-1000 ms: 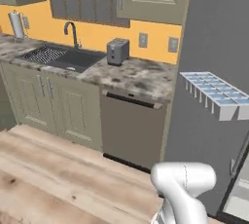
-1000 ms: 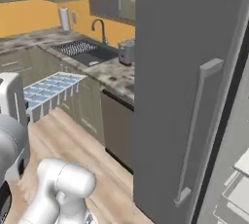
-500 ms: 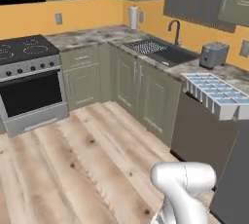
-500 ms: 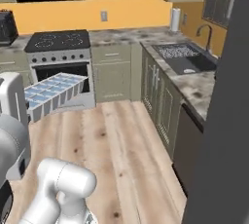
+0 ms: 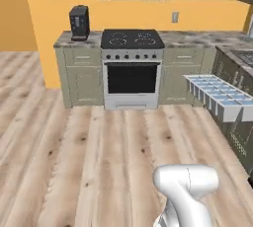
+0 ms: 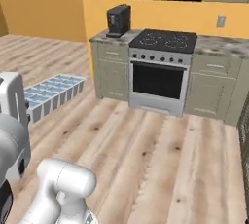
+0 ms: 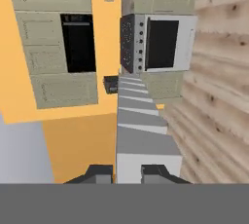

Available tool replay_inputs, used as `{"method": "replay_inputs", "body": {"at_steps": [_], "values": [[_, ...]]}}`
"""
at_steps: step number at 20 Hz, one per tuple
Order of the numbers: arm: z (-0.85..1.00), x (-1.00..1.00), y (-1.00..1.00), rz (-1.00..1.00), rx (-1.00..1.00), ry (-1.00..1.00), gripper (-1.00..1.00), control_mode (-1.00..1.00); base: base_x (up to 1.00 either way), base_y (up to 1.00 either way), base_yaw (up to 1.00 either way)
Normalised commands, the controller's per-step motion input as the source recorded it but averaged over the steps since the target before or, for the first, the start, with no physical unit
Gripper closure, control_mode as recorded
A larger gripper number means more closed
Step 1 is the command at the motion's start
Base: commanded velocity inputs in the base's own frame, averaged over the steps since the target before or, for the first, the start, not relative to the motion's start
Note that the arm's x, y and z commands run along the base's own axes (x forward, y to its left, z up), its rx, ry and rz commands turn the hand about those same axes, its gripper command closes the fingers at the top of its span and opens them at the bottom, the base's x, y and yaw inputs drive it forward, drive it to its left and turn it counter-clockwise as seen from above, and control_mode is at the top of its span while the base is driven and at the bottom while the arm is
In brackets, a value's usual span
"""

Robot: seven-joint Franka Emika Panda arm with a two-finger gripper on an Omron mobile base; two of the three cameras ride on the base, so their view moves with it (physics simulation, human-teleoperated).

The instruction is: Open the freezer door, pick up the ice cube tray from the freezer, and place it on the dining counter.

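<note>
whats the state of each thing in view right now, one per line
ice cube tray: held off the floor, gripped at one end, roughly level
gripper: shut on the ice cube tray, one fingertip on each side of its end
oven door: closed
coffee machine: upright on the counter beside the stove

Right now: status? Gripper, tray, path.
Gripper shut on tray, carried level above the floor. Stove ahead, open floor between. Dining counter not in sight.
</note>
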Motion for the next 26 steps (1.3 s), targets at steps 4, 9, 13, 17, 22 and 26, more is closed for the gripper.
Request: {"method": "replay_inputs", "body": {"at_steps": [4,9,13,17,22,26], "values": [[0.0,0.0,0.0,0.0,0.0,0.0,1.0,1.0,0.0,0.13,0.89],[0.0,0.0,0.0,0.0,0.0,0.0,1.0,1.0,0.0,0.17,0.88],[0.0,0.0,0.0,0.0,0.0,0.0,1.0,1.0,0.2,0.28,0.8],[0.0,0.0,0.0,0.0,0.0,0.0,1.0,1.0,0.86,0.48,0.56],[0.0,0.0,0.0,0.0,0.0,0.0,1.0,1.0,1.0,0.5,0.36],[0.0,0.0,0.0,0.0,0.0,0.0,1.0,1.0,1.0,0.54,0.24]]}}
